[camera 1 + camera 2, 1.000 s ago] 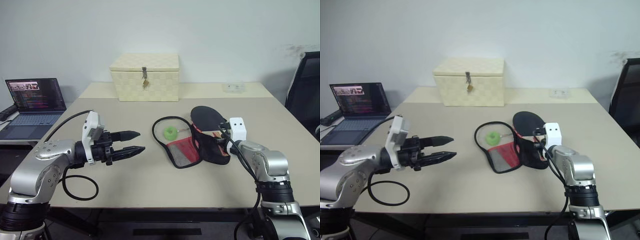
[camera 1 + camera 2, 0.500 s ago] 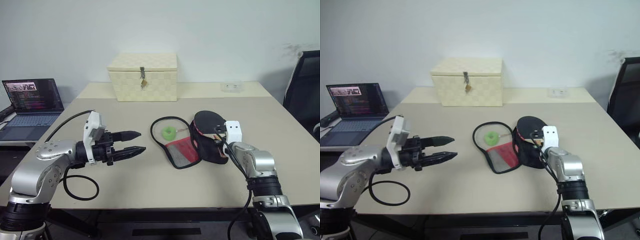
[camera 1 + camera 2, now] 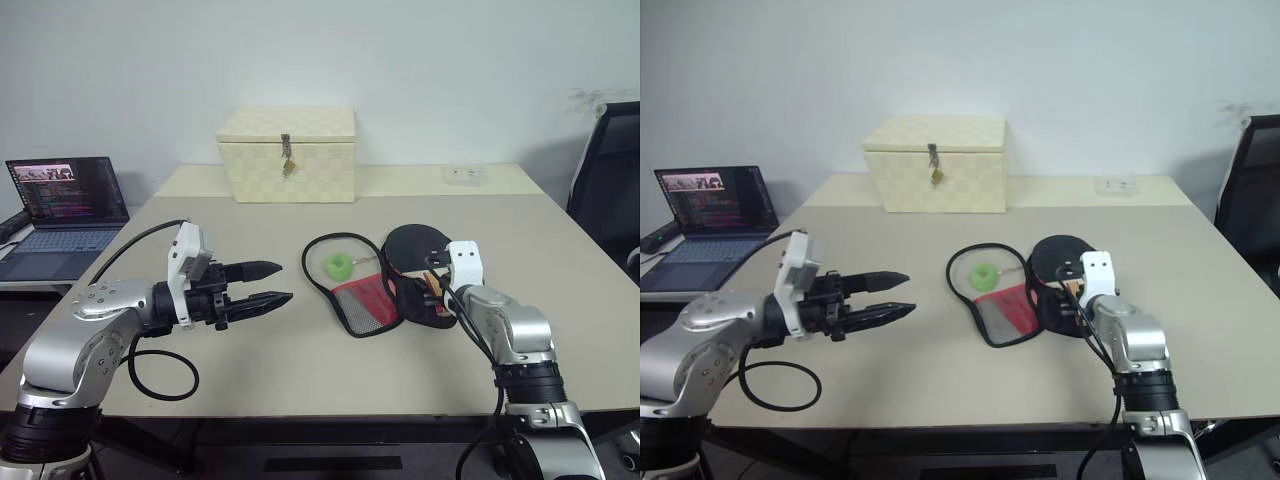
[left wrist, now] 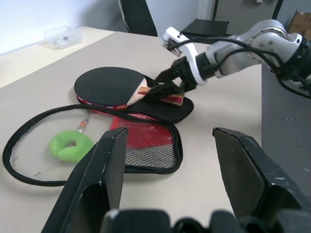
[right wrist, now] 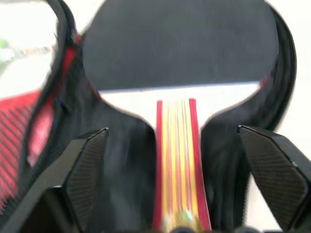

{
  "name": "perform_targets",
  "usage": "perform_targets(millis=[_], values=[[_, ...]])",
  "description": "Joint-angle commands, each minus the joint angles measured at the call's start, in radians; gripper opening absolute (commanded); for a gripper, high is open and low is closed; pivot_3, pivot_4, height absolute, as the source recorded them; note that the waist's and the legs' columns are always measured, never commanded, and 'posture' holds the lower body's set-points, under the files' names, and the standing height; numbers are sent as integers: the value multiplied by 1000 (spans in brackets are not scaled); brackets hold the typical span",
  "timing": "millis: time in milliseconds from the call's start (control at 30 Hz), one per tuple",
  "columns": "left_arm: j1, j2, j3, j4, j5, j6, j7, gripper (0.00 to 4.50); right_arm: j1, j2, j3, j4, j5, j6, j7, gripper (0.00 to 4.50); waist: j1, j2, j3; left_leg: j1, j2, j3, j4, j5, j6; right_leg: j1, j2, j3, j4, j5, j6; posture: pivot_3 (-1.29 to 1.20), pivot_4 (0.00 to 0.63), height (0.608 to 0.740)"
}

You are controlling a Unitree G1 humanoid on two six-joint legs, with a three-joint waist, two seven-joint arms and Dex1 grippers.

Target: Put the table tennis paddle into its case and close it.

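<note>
The right pincer [image 4: 167,87] sits at the paddle's handle with its two black fingers [image 5: 274,170] spread wide — in the right wrist view they stand well to either side of the pale, red-striped handle, neither one pressing on it. The table tennis paddle [image 4: 109,85] lies flat, black face up, on the lower half of the case [image 4: 163,109], its handle pointing toward the right pincer and resting over the case's narrow end. The case is unzipped: its black zip edge loops out in a wide ring on the table [image 3: 300,370] toward the robot's left, and a red mesh panel [image 3: 362,302] lies inside that ring. Inside the ring sits a small green ball-like ring [image 3: 340,265], just beside the paddle's head but apart from it.

The left pincer [image 3: 268,284] hangs above the table well to the left of the case, pointing roughly level toward it, its fingers parted with nothing between them — the left wrist view looks along them at the case and the right arm beyond.

At the far side of the table stands a cream woven box [image 3: 288,154] with a metal latch, lid down. A small clear container [image 3: 467,175] lies at the far right edge. An open laptop [image 3: 62,210] sits on a lower surface to the left, and a black chair [image 3: 605,175] stands at the right.
</note>
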Motion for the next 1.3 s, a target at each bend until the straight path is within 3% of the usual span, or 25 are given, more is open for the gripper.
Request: perform_targets(millis=[33,167,233,300,500,533,867,1067,1300], values=[[-9,0,10,-19,2,-22,1,3036,6,-7,17,-55,-7,1,8,4477,0,0,0,0,0,0,0,0,0,0,0,0,0,0,0,0,150,740],[-11,-2,5,-12,11,-30,-4,3036,26,-12,46,-40,-25,-27,15,4477,-1,0,0,0,0,0,0,0,0,0,0,0,0,0,0,0,150,740],[-11,-2,5,-11,14,-33,-7,3036,31,-17,53,-33,-36,-42,15,4104,-1,0,0,0,0,0,0,0,0,0,0,0,0,0,0,0,150,740],[-9,-3,6,-10,15,-37,-8,3036,35,-21,56,-30,-45,-53,19,3582,-1,0,0,0,0,0,0,0,0,0,0,0,0,0,0,0,150,740],[0,-2,10,-11,17,-43,-11,3036,55,-28,66,-43,-64,-66,24,1382,-2,0,0,0,0,0,0,0,0,0,0,0,0,0,0,0,150,740],[0,-2,10,-10,18,-44,-11,3036,57,-28,66,-45,-67,-66,25,1228,-1,0,0,0,0,0,0,0,0,0,0,0,0,0,0,0,150,740],[6,-5,9,-5,25,-56,-16,3036,117,-31,22,-233,-62,45,13,1233,1,-1,0,0,0,0,0,0,0,0,0,0,-1,0,0,0,150,740],[9,-12,1,8,32,-72,-26,3036,154,42,-3,-356,-62,139,-37,1233,0,-1,0,0,0,0,0,0,0,0,0,0,0,0,0,0,150,740],[-6,-20,-9,27,44,-83,-38,3036,128,129,-7,-315,-73,123,-96,1233,-1,-1,0,0,0,0,0,0,0,0,0,0,0,0,0,0,150,740]])
